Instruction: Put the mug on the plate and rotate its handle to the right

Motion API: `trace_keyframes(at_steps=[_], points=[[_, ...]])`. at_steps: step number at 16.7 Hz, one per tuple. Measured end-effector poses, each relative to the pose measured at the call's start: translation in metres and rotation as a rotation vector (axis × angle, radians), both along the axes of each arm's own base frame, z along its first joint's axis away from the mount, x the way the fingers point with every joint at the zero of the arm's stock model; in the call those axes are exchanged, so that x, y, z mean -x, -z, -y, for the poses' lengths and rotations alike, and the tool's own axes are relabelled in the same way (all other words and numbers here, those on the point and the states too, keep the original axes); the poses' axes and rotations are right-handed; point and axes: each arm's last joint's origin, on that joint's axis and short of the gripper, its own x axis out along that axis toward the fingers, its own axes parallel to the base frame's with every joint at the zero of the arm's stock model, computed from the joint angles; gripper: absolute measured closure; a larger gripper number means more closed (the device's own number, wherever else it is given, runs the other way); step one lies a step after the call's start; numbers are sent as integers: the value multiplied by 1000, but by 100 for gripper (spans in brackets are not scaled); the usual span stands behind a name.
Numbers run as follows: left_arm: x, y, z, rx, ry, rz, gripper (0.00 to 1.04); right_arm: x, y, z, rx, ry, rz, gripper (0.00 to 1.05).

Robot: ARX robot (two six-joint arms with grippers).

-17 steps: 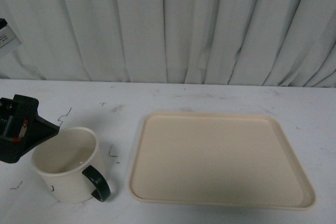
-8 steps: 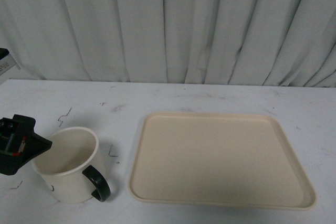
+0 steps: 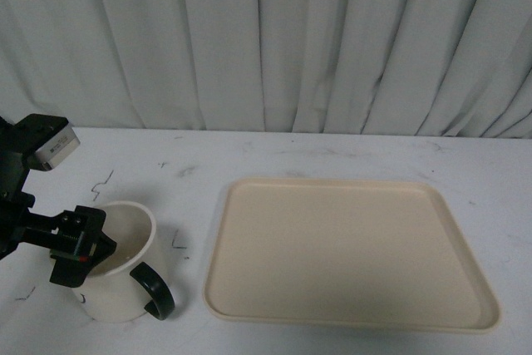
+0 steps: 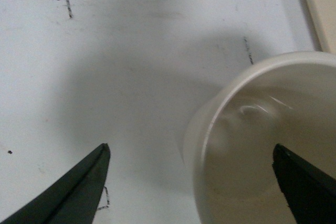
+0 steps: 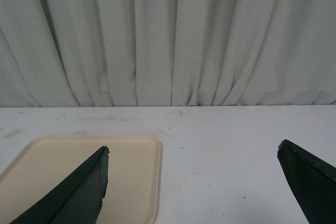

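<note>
Lab-like test bench: scuffed white table (image 3: pixel 332 151), grey curtain (image 3: pixel 291 39) backdrop.

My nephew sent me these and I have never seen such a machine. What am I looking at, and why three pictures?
This is a robot with two arms, each ending in a two-fingered gripper. The wide picture comes from a camera on its body; the other two from cameras on its wrists. On the white table stand a cream mug with a black handle and, to its right, a beige plate. The left gripper is open astride the mug's wall, one finger inside, one outside; nothing is gripped yet. The right gripper is open and holds nothing.
</note>
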Motion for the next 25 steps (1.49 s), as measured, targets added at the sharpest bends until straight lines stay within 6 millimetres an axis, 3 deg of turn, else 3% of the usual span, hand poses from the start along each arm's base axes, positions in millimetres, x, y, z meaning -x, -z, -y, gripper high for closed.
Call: trace_keyframes(at_steps=[8, 9, 12, 15, 17, 19, 21, 25], points=[[-11, -3, -3, 30, -46, 5, 98, 0, 0, 0, 0, 0, 0, 6], [-10, -6, -1, 33, -48, 10, 102, 0, 0, 0, 0, 0, 0, 6], [-4, -21, 7, 20, -31, 29, 102, 0, 0, 0, 0, 0, 0, 6], [6, -61, 15, 0, -13, 97, 102, 0, 0, 0, 0, 0, 0, 6], [0, -90, 35, -14, 29, 191, 102, 0, 0, 0, 0, 0, 0, 6], [-14, -108, 73, -10, 107, 269, 102, 0, 0, 0, 0, 0, 0, 6], [-22, -96, 107, -11, 177, 257, 102, 0, 0, 0, 0, 0, 0, 6], [-42, -57, 158, -6, 218, 201, 102, 0, 0, 0, 0, 0, 0, 6]])
